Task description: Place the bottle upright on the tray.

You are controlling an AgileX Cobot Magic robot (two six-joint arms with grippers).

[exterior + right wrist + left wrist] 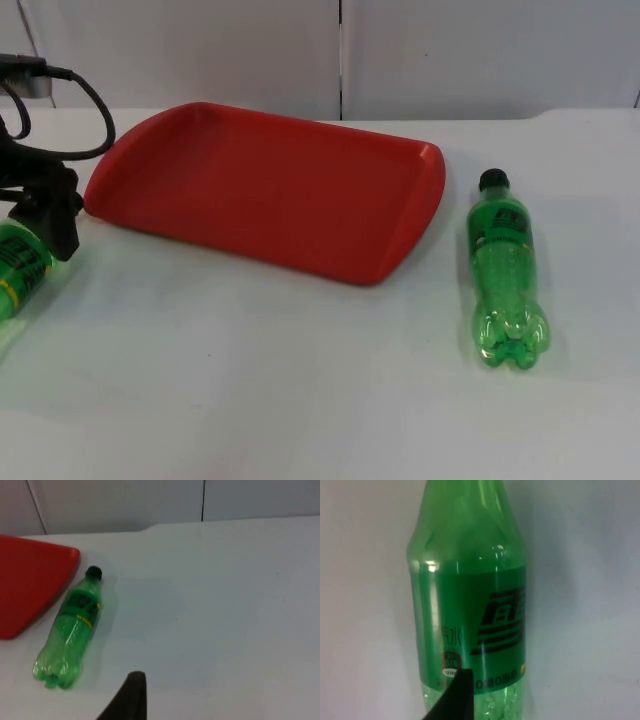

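Observation:
A red tray (260,180) lies empty on the white table, left of centre. One green bottle (508,270) with a black cap lies on its side to the right of the tray, cap toward the wall. The right wrist view shows it (70,630) beside the tray's corner (30,590), some way ahead of my right gripper (127,697). A second green bottle (18,268) lies at the table's far left edge. My left gripper (55,215) is right over this bottle's upper part. Its green label (470,605) is very close in the left wrist view.
The grey partition wall (340,50) stands behind the tray. Bare white table (300,380) stretches in front of the tray and between the two bottles.

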